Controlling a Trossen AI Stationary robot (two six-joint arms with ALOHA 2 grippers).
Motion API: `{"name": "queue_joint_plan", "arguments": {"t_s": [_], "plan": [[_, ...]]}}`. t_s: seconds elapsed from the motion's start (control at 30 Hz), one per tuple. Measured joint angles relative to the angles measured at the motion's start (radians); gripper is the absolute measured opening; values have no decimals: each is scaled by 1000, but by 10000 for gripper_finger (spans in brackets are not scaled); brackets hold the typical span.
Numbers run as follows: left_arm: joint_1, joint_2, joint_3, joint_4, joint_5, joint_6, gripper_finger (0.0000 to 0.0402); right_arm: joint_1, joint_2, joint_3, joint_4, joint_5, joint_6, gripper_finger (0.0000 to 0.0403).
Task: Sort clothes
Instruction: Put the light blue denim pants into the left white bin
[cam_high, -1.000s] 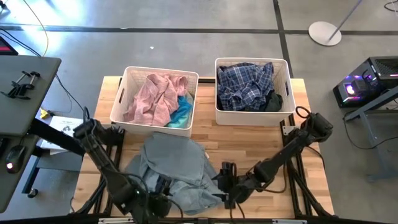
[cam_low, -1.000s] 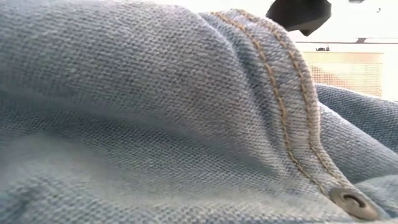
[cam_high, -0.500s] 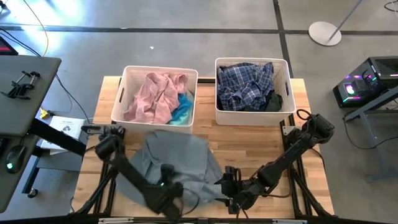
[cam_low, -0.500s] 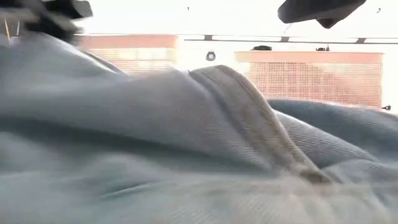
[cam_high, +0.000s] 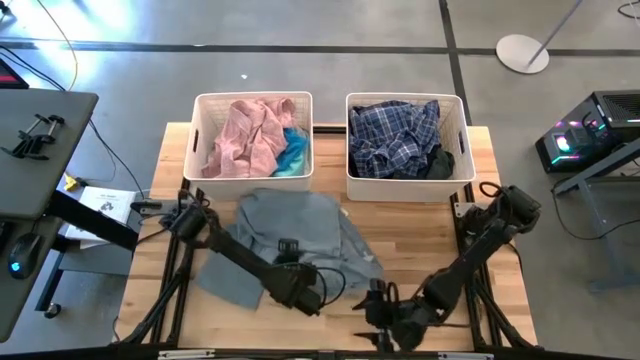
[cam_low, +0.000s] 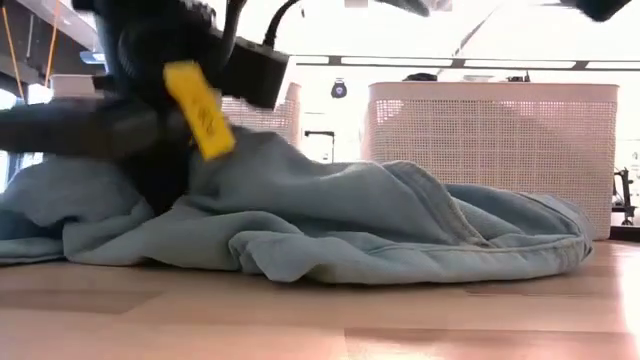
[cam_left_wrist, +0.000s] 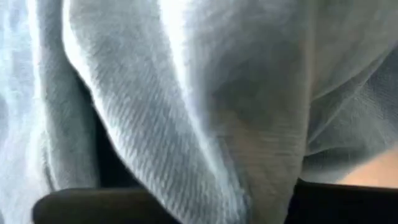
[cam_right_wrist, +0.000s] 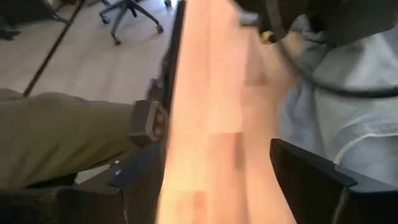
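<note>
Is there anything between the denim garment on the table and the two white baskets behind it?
Nothing visible blocks the way. The denim garment lies on the table just in front of the left basket and the right basket, and the left gripper is on its near edge.

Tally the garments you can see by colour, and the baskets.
Pink garment: 1
Teal garment: 1
Plaid garment: 1
Black garment: 1
Denim garment: 1
White baskets: 2
Total: 5 garments showing, 2 baskets; any buried underneath are hidden.
</note>
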Motion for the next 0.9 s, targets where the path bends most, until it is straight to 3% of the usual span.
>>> {"name": "queue_joint_plan", "arguments": {"t_s": [0.13,0.2,0.3,0.4,0.5,0.6,0.63,0.7,0.8,0.9], "plan": [[-20,-69,50,-32,8,-48,27,63,0,0,37,63,9,277],[-47,-130,107,-54,-37,-80,27,92,0,0,43,117,9,277],[-89,-231,221,-82,-162,-139,27,127,-1,0,62,206,10,277],[-140,-333,346,-83,-370,-103,27,149,-2,0,94,275,4,277],[-191,-418,475,-13,-727,125,27,159,-2,0,100,300,3,277],[-205,-487,588,165,-1058,563,27,159,-2,0,103,301,4,277],[-196,-508,626,230,-1115,722,27,158,-2,0,104,301,3,277],[-146,-551,692,344,-1122,984,27,158,-7,0,105,303,2,277],[-40,-640,667,584,-1128,1297,27,150,-18,0,107,306,-15,277],[98,-717,669,610,-1097,1367,27,144,-24,0,107,312,-33,277]]}}
